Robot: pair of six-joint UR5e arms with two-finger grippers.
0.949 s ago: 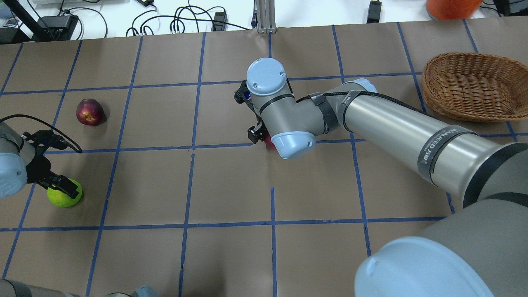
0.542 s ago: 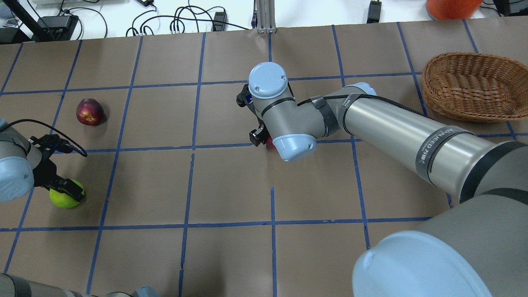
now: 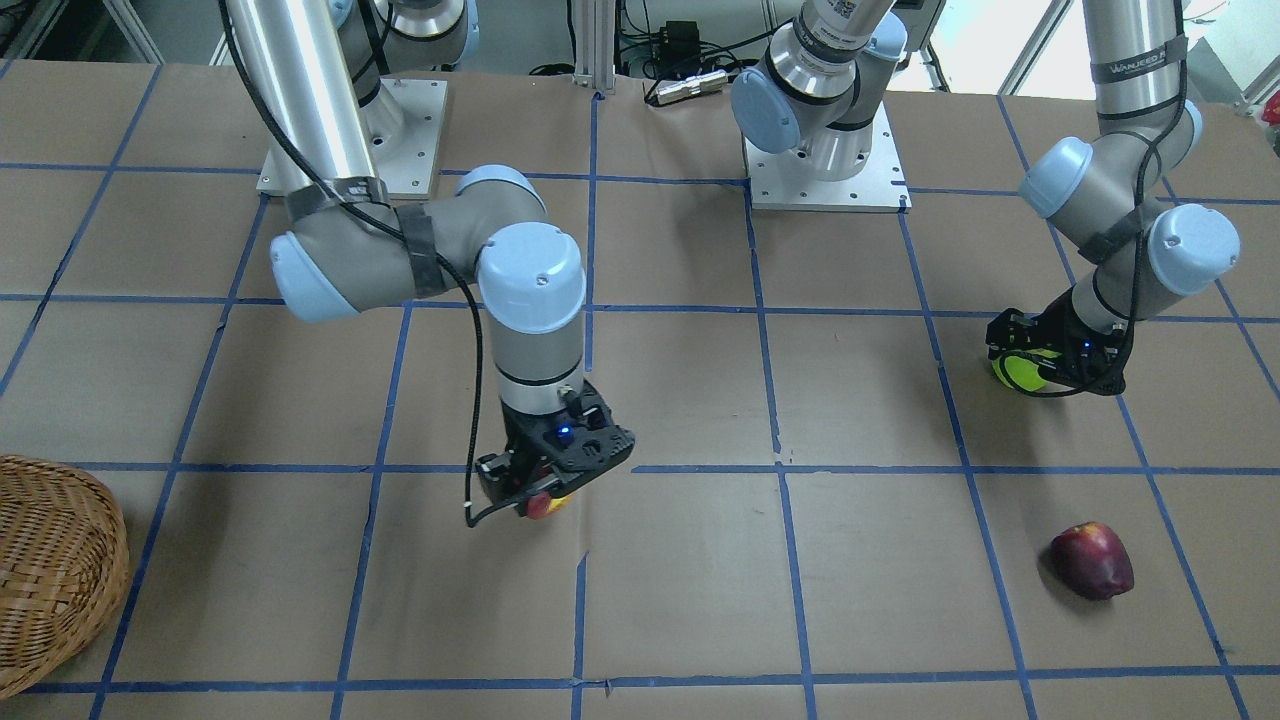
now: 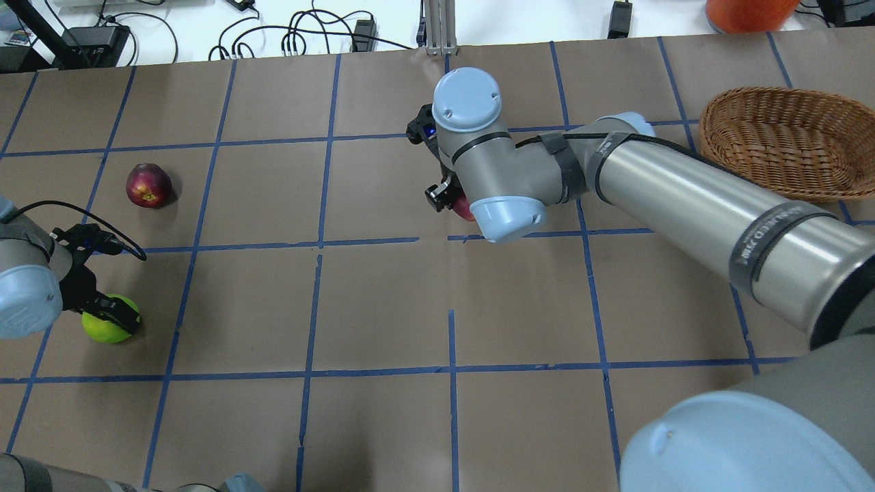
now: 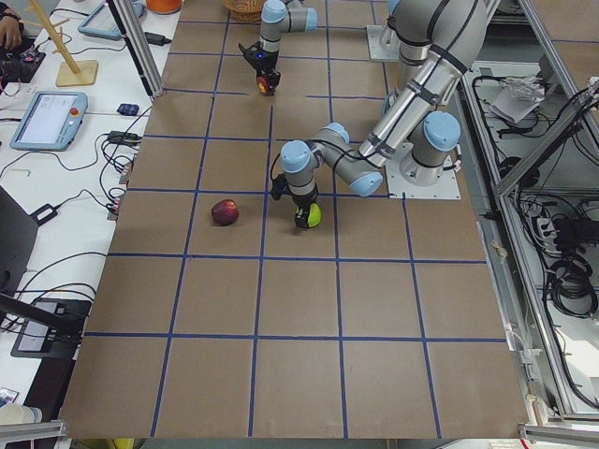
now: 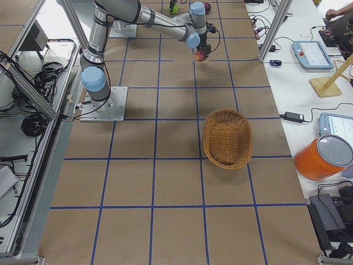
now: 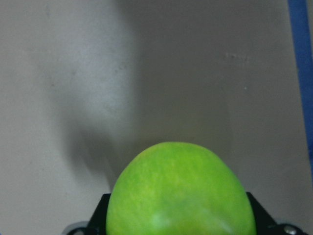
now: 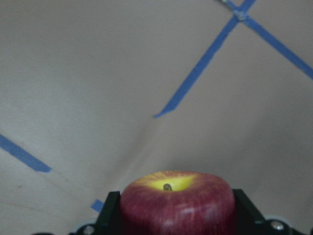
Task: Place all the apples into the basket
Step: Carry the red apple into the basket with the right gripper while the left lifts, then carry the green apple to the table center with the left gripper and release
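My right gripper (image 4: 452, 199) is shut on the red apple with a yellow patch (image 4: 465, 208) and holds it above the table's middle; the apple also shows in the front view (image 3: 543, 506) and fills the bottom of the right wrist view (image 8: 176, 203). My left gripper (image 4: 109, 313) is closing on the lime green apple (image 4: 106, 328) at the table's left edge, low over the paper; the apple shows between the fingers in the left wrist view (image 7: 181, 191). The dark maroon apple (image 4: 148, 185) lies free on the table, beyond the left gripper. The wicker basket (image 4: 786, 143) stands at the far right and holds nothing.
The table is covered in brown paper with a blue tape grid. An orange container (image 4: 748, 12) stands behind the basket, off the paper. Cables and power bricks lie along the far edge. The right arm's long link (image 4: 683, 198) stretches over the table's right half.
My right gripper has risen and moved away and to the right with the red apple, towards the basket's side. The left gripper stays around the green apple, barely shifted.
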